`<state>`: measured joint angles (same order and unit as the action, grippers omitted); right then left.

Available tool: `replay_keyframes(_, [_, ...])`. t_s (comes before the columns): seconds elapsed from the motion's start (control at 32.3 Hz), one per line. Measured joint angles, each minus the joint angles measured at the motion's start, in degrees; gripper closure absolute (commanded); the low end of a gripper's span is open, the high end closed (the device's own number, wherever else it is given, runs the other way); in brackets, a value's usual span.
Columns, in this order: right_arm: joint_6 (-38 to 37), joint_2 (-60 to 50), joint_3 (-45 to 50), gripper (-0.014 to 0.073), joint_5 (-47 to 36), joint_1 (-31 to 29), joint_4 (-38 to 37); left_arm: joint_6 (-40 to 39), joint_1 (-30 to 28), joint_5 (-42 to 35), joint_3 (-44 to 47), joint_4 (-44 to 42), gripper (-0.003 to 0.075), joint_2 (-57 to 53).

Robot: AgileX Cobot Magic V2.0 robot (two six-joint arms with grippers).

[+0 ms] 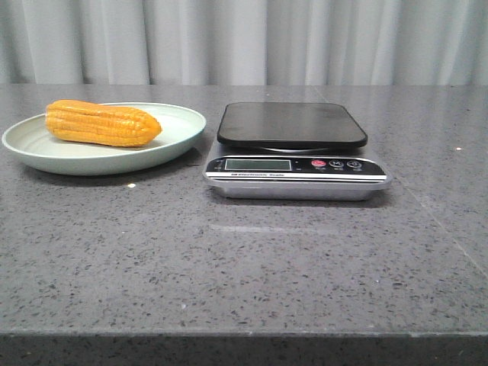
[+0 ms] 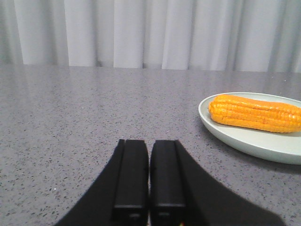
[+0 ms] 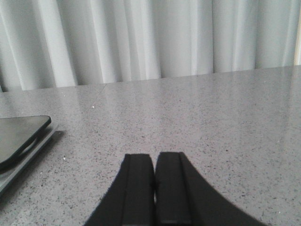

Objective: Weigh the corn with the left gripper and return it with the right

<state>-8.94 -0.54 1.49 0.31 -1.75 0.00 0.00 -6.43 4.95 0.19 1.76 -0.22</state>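
Hanging low over the grey stone table point(image 2: 70, 122), the left gripper point(image 2: 149, 181) points forward and level, its two black fingers point(image 2: 131, 179) pressed together with only a hairline seam between them and nothing held; over on the other side the right gripper point(image 3: 155, 188) sits in the same pose, low and level above the table, fingers closed together and empty too.

And the corn point(image 1: 102, 123) lies on its side in the pale green plate point(image 1: 179, 137) at the far left of the table, tapered end pointing right toward the scale point(image 1: 296, 177); the plate's right rim comes close to the scale's black weighing platform point(image 1: 292, 123) but I can't tell whether they touch; that platform is bare.

Now the views split: the front camera shows plate, corn and scale together, with the display point(image 1: 258, 164) and buttons facing near, yet neither arm appears in it; the left wrist camera catches the corn and plate off to the right of its gripper, well apart from the fingertips, but no scale; the right wrist camera picks up just a corner of the scale at its left edge, with no corn at all; white curtains point(image 3: 155, 37) hang behind the table's far edge.
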Motion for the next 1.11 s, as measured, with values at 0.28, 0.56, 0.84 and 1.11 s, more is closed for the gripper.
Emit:
replay_keyframes(0.28, [2.5,0.0,0.0,0.0433,-1.5,0.0,0.0,0.0,0.0,0.0,0.0,0.0,0.0586,0.0])
replay_keyframes(0.56, [3.3,0.0,0.0,0.0433,-1.8,0.0,0.3,0.0,0.0,0.0,0.0,0.0,0.0586,0.0])
replay_keyframes(0.84, [3.4,0.0,0.0,0.0433,-1.9,0.0,0.3,0.0,0.0,0.0,0.0,0.0,0.0586,0.0])
replay_keyframes(1.11, [3.4,0.0,0.0,0.0433,-1.9,0.0,0.4,0.0,0.0,0.0,0.0,0.0,0.0586,0.0])
